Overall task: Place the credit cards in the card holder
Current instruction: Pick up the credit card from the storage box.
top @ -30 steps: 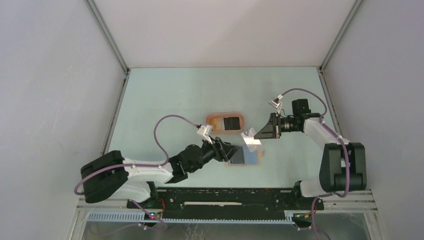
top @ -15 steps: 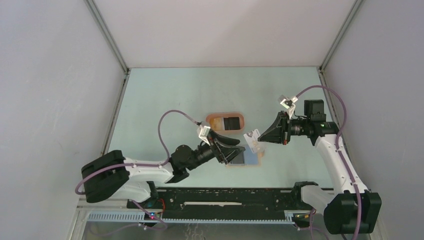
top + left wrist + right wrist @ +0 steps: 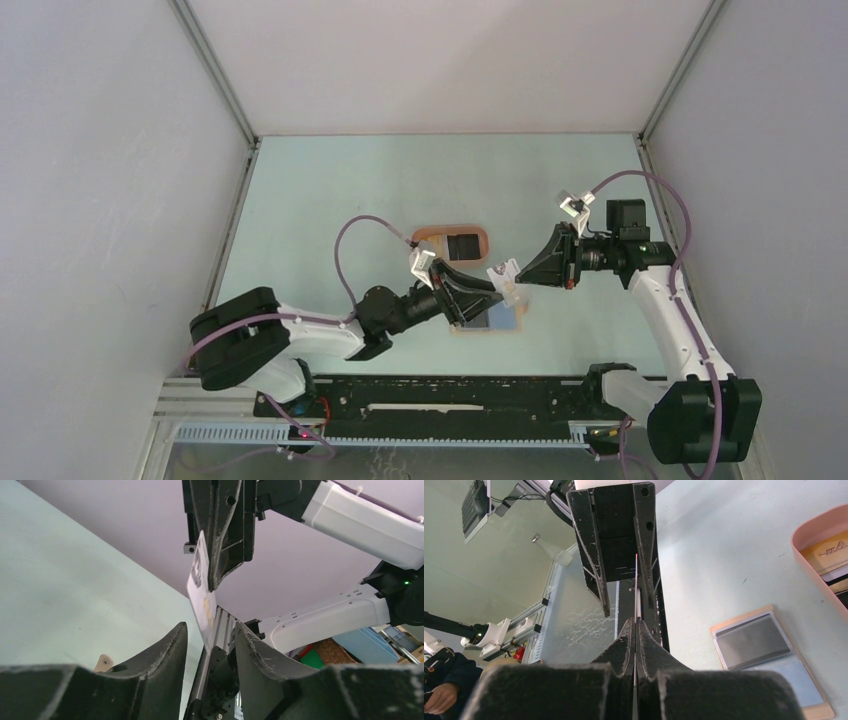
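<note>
Handover at frame centre — right gripper [image 3: 636,630] pinches a pale card [image 3: 200,590], left gripper [image 3: 210,640] gapes around it. Next, likely: left closes, right releases.

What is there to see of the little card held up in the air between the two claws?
It is a thin, stiff-looking pale card, whitish with dark print and a small gold patch on one face. It is held in the air, tilted. The right gripper pinches one end flat between its fingers. The other end reaches in between the open fingers of the left gripper, which seem not to touch it.
</note>
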Controlling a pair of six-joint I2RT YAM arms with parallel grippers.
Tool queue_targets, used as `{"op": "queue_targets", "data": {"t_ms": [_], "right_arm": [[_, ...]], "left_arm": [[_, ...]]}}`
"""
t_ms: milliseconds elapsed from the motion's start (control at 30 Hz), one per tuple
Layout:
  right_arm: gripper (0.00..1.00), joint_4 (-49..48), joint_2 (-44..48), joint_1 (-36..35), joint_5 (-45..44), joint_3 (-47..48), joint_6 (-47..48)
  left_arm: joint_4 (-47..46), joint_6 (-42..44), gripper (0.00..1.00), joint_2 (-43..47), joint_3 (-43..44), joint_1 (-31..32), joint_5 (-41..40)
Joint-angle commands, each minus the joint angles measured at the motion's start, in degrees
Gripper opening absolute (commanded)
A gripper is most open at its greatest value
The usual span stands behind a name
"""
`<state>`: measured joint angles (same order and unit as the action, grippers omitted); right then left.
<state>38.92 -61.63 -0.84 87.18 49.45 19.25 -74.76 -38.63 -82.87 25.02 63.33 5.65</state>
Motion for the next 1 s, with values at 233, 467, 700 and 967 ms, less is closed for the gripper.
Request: {"op": "queue_targets", "data": {"t_ms": [233,467,700,967], "right_arm": [[0.00,1.61,-0.24,-1.25,1.24,0.73,3.08],[0.01,2.26,-0.22,-2.07,0.52,0.70,4.40],[0.43,2.31,0.13,-3.01,-0.81,0.69,5.02],[0.56,7.66,0.47,-4.06,-3.10,2.66,11.11]], "left_arm": [[-3.67,-0.32,0.27,-2.94,5.07,-0.36,1.30],[-2.48,1.38,0.00,-2.01,4.49,-1.00,2.04],[5.31,3.53,0.00,2.13,3.75,-2.84,6.72],[24.58,7.08,0.00,7.21,6.76,-6.35,19.21]]}}
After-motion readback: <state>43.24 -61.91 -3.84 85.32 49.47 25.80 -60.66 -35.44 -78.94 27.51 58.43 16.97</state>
